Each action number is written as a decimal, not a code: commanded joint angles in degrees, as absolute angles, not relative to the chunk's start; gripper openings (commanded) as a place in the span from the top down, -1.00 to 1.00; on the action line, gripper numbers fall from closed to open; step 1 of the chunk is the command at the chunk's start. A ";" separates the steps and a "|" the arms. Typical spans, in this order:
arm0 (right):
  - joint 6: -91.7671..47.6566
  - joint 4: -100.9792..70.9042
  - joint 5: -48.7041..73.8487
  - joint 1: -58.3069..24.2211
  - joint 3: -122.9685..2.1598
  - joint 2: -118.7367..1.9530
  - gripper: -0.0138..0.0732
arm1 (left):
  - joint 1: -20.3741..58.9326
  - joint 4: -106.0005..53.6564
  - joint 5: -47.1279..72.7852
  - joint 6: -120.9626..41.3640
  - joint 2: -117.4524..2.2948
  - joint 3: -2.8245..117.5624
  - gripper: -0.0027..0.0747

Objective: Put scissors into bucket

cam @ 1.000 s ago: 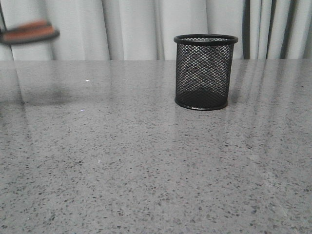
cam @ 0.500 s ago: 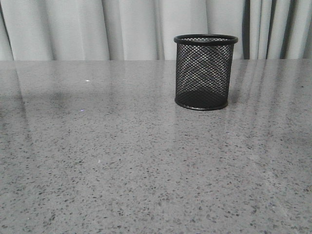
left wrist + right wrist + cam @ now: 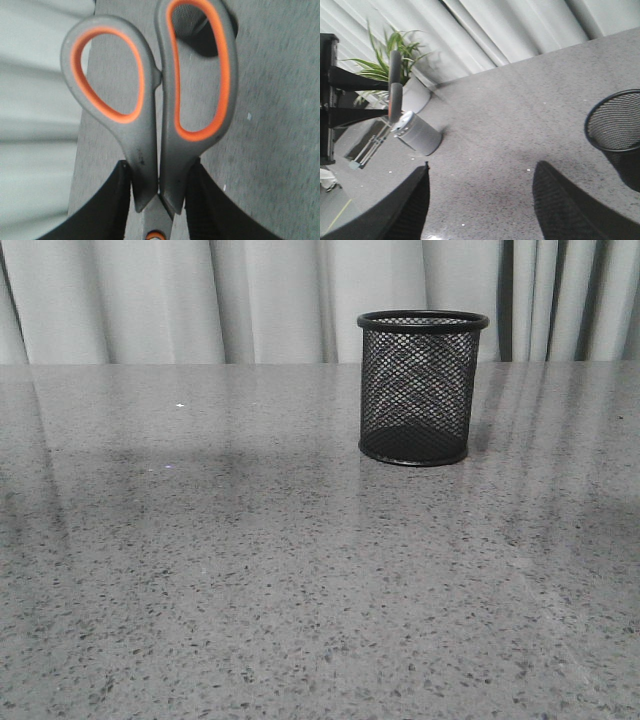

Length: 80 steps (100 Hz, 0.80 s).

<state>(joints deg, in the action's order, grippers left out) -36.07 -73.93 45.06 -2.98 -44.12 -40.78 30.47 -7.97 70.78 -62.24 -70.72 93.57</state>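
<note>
- Left gripper [image 3: 159, 187] clamps the scissors [image 3: 155, 105] just under the 2 loops, handles leading, held aloft for carrying.
- Bucket [image 3: 415, 387] stands upright and empty.
- Right gripper [image 3: 480, 200] is part open, moving.

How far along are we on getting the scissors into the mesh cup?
Done: the grey, orange-lined loop-handled scissors are picked up, clamped at the handle base by the left gripper and held above the table.

In hand: carrying them; a mesh rim shows behind the handles in the left wrist view.

Left: the black wire-mesh cylindrical cup stands upright and empty on the grey speckled table. The right gripper is open, holding nothing.
</note>
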 commanded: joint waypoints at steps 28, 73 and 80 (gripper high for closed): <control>-38.84 -82.49 47.91 -2.65 -46.18 -40.99 -0.25 | 46.41 -1.13 63.91 -51.93 -73.11 95.32 0.99; -40.08 -84.09 49.37 -2.65 -46.18 -40.99 -0.25 | 58.16 4.01 61.12 -48.17 -80.41 99.94 0.99; -40.37 -84.09 49.37 -2.65 -46.18 -40.99 -0.25 | 59.48 4.01 60.56 -48.17 -81.49 101.22 0.99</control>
